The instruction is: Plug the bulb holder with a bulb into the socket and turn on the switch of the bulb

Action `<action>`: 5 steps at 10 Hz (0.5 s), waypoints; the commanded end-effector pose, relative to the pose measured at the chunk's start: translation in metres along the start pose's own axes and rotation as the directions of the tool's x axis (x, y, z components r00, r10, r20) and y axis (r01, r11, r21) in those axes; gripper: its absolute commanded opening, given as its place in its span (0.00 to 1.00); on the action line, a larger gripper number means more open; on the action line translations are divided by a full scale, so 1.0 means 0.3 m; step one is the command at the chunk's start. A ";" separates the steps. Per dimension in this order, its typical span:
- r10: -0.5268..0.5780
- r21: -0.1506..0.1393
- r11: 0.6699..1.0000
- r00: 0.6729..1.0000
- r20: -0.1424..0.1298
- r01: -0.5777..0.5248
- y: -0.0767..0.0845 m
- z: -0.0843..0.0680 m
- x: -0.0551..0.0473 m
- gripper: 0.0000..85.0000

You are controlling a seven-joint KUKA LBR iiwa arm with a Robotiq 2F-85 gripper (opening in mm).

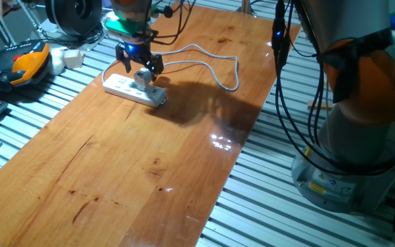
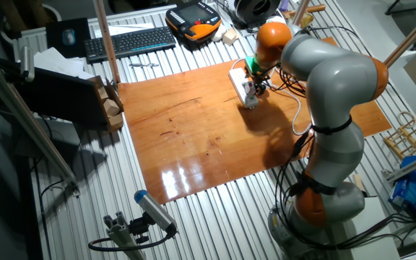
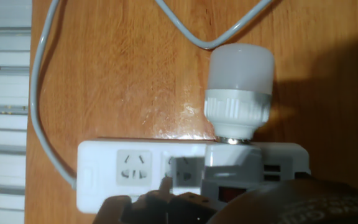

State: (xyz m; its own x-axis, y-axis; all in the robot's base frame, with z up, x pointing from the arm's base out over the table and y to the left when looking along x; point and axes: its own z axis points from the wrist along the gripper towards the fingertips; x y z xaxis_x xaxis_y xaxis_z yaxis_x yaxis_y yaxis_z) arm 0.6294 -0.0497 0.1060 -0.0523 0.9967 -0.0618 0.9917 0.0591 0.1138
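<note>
The pincer (image 1: pixel 140 68) hangs directly over the socket (image 1: pixel 123 86), its dark fingers to either side of the bulb holder (image 3: pixel 232 171); they are open, not clamped on it, though the hand view shows only blurred dark parts at the bottom edge. The holder sits on the strip's face just beneath the pincer, toward one end of the outlet row, with the bulb (image 3: pixel 239 87) jutting ahead of the pincer, out over the wooden surface (image 1: pixel 149 158); it looks seated or nearly so, though the pins are hidden.

The chief risk, as I judge it, is a half-seated plug; a push that is off-line would tilt the holder and lever the power strip up or slide it along the surface, since nothing seems to hold it down. The switch (image 3: pixel 232 194), a dim red patch right under the pincer, is small and partly shadowed; a finger pressing beside it would shove the holder sideways instead of rocking it. The cable (image 1: pixel 211 65) loops beyond the pincer; a low retreat could snag it.
</note>
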 end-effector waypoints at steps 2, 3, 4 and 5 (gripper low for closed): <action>0.007 0.014 1.000 1.000 0.006 -0.007 0.000 -0.042 0.031 1.00; 0.009 0.018 1.000 1.000 0.012 -0.010 0.004 -0.058 0.051 1.00; 0.009 0.024 1.000 1.000 0.016 -0.009 0.007 -0.071 0.071 1.00; 0.001 0.024 1.000 1.000 0.018 -0.001 0.006 -0.082 0.090 1.00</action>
State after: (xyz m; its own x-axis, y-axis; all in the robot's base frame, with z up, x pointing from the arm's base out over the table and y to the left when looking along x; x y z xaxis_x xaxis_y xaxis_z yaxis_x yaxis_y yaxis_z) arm 0.6266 -0.0202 0.1294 -0.0514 0.9953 -0.0819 0.9942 0.0588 0.0903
